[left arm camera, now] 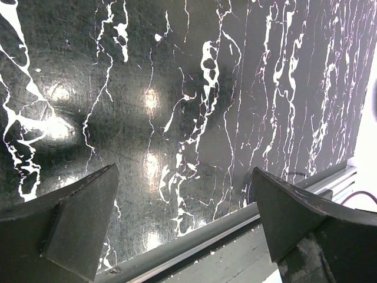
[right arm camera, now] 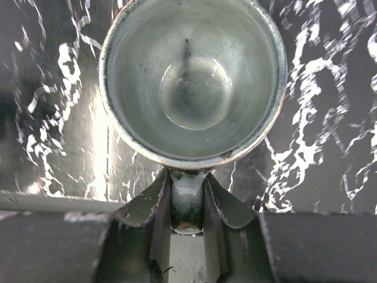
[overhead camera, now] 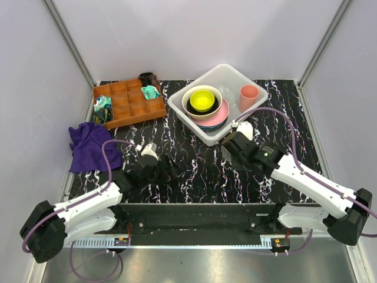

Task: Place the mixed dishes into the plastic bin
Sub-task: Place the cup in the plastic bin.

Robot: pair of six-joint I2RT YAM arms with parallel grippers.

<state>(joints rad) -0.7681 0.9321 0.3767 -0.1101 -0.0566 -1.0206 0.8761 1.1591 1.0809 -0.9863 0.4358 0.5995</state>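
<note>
The plastic bin (overhead camera: 187, 122) stands at the back centre. In it are a small yellow bowl (overhead camera: 202, 100) nested in a cream bowl (overhead camera: 191, 93), over a pink plate (overhead camera: 222, 115), with a pink cup (overhead camera: 248, 95) in its right corner. My right gripper (overhead camera: 237, 137) is shut on the handle of the grey mug (overhead camera: 245, 130), just in front of the bin's near corner. In the right wrist view the mug (right arm camera: 191, 76) is upright and empty, its handle pinched between my gripper's (right arm camera: 187, 183) fingers. My left gripper (overhead camera: 171, 165) is open and empty over the table, as the left wrist view (left arm camera: 182, 218) shows.
A brown wooden compartment tray (overhead camera: 129, 103) with small items stands at the back left. A purple cloth (overhead camera: 91, 144) lies at the left edge. The table's front edge (left arm camera: 194, 242) runs just below my left gripper.
</note>
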